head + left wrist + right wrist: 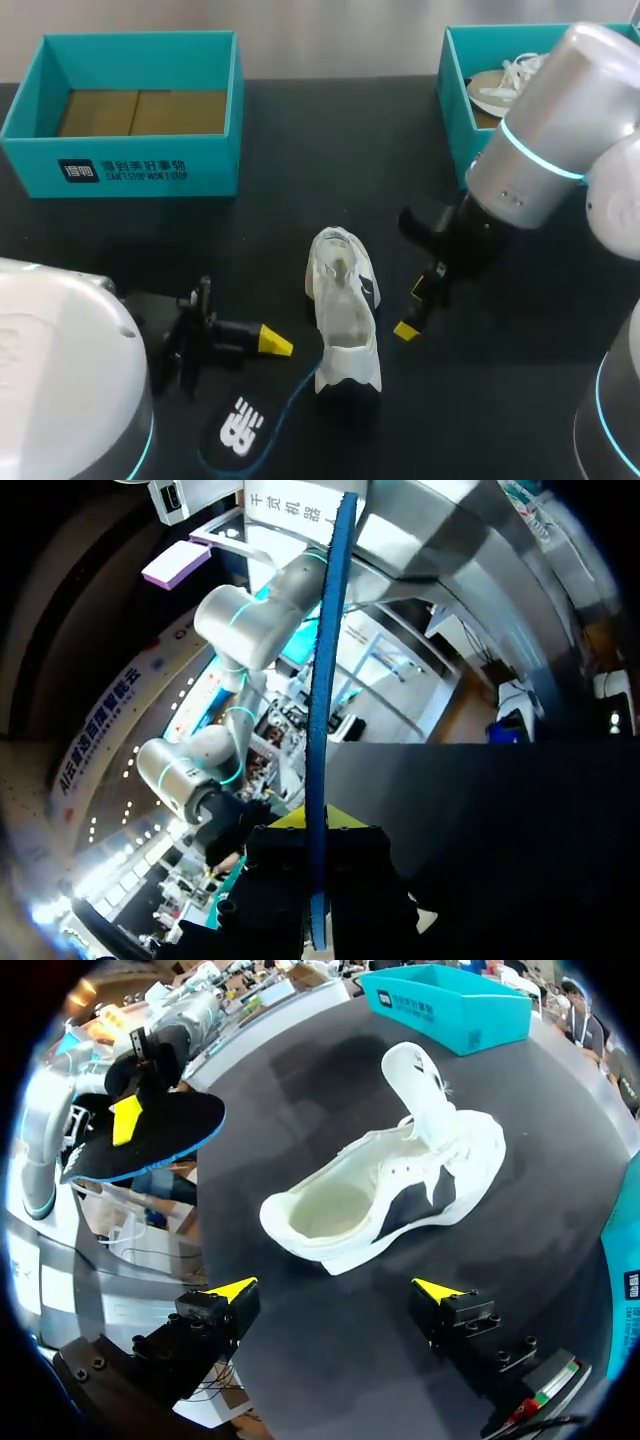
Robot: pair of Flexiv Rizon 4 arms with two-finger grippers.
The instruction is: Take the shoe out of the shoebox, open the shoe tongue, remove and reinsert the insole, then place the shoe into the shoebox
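Closest in, the left gripper point(318, 825) is shut on the insole point(322, 680), which is pinched edge-on between its fingers and held off the bench point(300, 150), presumably so that it can be steered back into the shoe. Well beyond that gripper the left shoebox point(125, 165) is stood open, its brown floor showing. Ahead of the left gripper the white shoe point(345, 310) is set sole-down on the bench, its tongue folded forward and its opening bared. From this it may be judged that the insole is out and not yet put back. The right gripper point(335, 1290) is held wide with nothing between its fingers. The shoe lies just ahead of it, apart from both tips, a stance suited to steadying the heel. Behind the right gripper the right shoebox point(455, 60) is seen, with a second shoe point(500, 90) inside.
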